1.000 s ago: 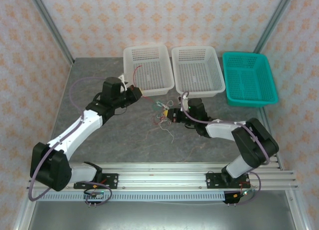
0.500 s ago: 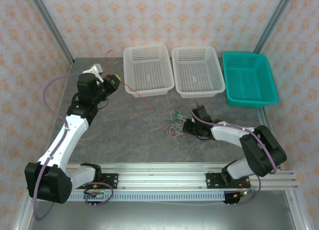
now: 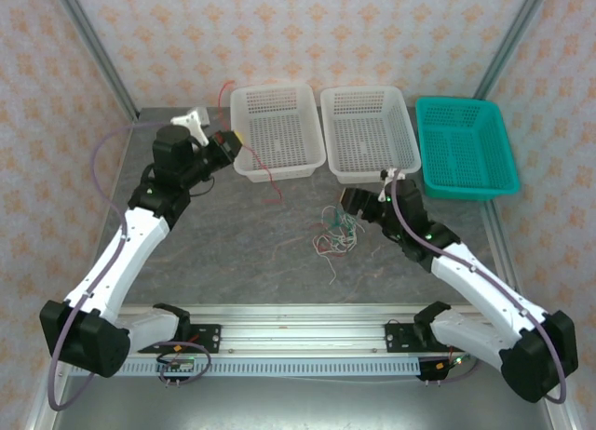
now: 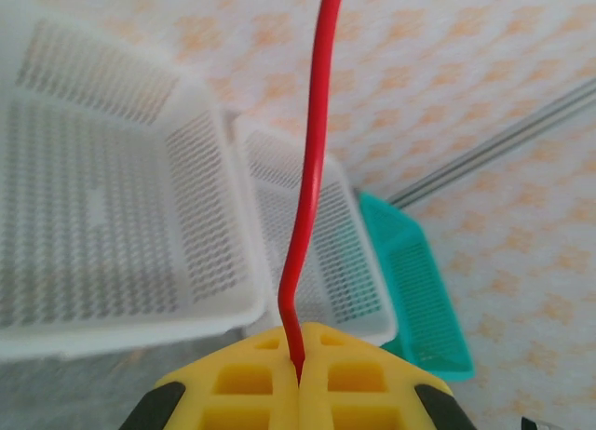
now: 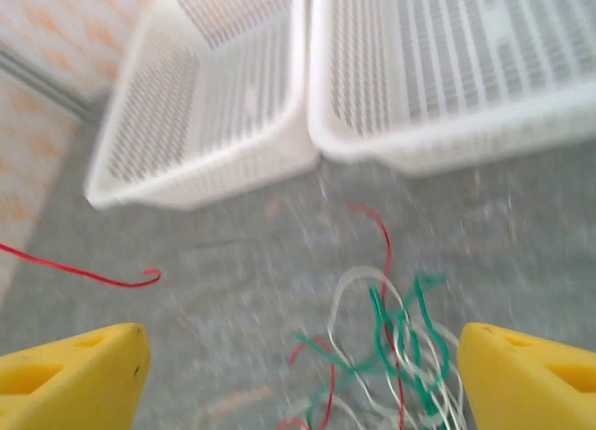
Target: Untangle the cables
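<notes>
One red cable in tight left pincer; right pincer wide by red-green-whitish tangle.

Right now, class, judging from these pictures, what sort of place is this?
Probably a robot test booth: patterned panels wall in a grey table, and a left arm and right arm are bolted to its rail.

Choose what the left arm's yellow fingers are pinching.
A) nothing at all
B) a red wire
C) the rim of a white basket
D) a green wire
B: in the left wrist view a red wire rises out of the seam where the left fingers press together.
</notes>
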